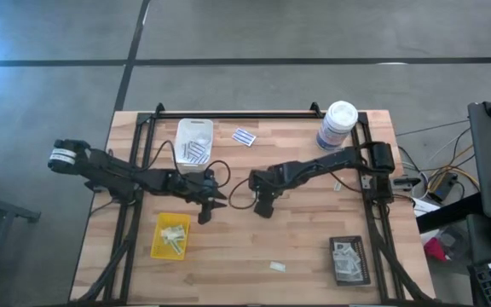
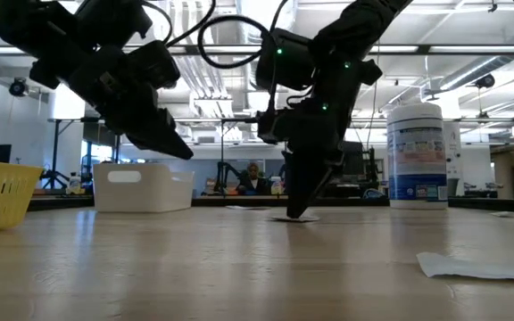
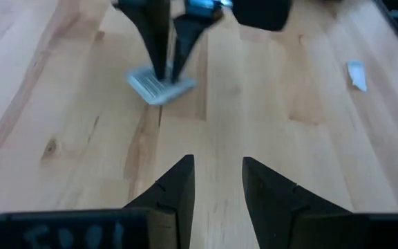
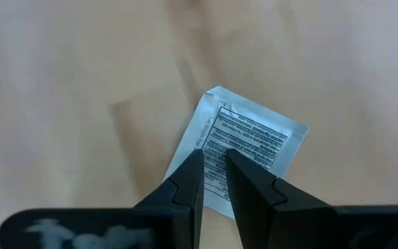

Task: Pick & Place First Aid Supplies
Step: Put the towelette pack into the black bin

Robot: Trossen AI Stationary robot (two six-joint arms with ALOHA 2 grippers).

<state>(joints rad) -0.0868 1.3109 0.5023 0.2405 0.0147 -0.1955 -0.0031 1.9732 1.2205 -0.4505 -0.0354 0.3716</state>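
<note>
Bright, even light falls from ceiling strip lamps high in the room, glaring white in the level view and turning both arms into dark silhouettes, with blue glare in a floor corner seen from above. Just past the tips of the right gripper (image 4: 214,166) the printed packet (image 4: 244,142) reads fairly sharp, its fingers (image 4: 185,190) soft and close. Ahead of the left gripper (image 3: 216,173) that packet blurs, with soft shadows on the wooden table (image 3: 61,124).

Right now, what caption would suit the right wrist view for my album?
Two dark fingers of the right arm hover over a small white square packet with printed grey text on the light wooden table.
</note>
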